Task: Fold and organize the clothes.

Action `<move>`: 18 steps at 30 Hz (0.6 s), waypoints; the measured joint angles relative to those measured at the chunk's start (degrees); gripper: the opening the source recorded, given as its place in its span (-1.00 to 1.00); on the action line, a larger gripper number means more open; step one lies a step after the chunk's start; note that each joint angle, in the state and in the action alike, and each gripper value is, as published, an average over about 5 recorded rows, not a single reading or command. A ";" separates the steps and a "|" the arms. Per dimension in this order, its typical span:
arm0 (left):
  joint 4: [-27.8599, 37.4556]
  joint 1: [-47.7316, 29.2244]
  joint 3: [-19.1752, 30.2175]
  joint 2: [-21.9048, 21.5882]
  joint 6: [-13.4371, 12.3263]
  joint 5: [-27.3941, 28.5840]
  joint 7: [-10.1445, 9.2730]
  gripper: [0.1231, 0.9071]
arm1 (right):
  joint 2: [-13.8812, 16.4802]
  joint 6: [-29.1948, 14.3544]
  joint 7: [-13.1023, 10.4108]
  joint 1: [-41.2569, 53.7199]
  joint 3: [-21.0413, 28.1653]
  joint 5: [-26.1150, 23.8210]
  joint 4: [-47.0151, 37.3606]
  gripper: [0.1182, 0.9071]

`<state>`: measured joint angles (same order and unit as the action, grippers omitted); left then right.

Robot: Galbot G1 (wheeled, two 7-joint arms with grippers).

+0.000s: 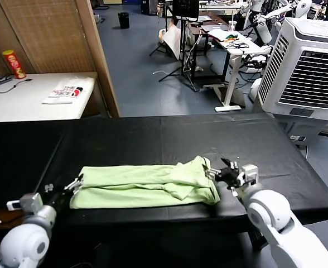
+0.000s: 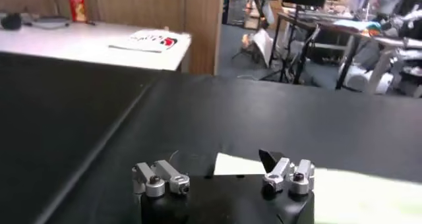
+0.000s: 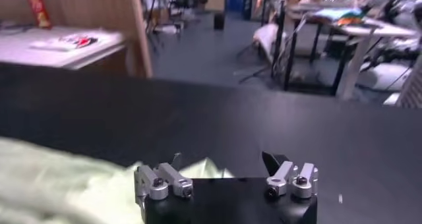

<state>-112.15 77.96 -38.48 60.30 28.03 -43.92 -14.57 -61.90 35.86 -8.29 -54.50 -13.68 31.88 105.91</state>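
Both tools open and empty, one at each end of the shirt.
Left tool stands with fingers spread at the left end of the pale green shirt; right tool likewise at its right end. Shirt lies folded in a long strip on the black tabletop, near edge.

- No text, brand, number or sign can be read anywhere.
- The tall red cylindrical snack can on the white side table carries a label too small to read.
- The flat white item with red-and-black print shows lettering that stays illegible.
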 joint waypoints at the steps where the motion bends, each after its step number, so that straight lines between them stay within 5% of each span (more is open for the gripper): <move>1: 1.16 -1.02 0.50 0.12 0.17 -0.20 0.18 0.72 | -0.77 0.03 0.33 0.68 0.43 -0.72 -1.28 0.72; 6: 5.69 -3.80 2.07 0.48 0.53 -0.47 1.61 0.72 | -3.89 0.00 1.68 2.50 1.68 -3.09 -6.28 0.66; 11: 7.60 -4.31 2.38 0.61 0.32 -0.47 2.03 0.57 | -5.59 -0.24 2.73 3.52 2.32 -3.95 -9.25 0.20; 18: 8.83 -5.10 2.41 0.92 -0.55 -0.63 2.56 -0.36 | -7.06 -2.65 2.17 3.83 2.47 -5.35 -11.20 -0.73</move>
<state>-103.33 72.85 -36.07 61.22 27.49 -44.55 -12.01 -68.95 33.21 -6.13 -50.68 -11.20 26.53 94.71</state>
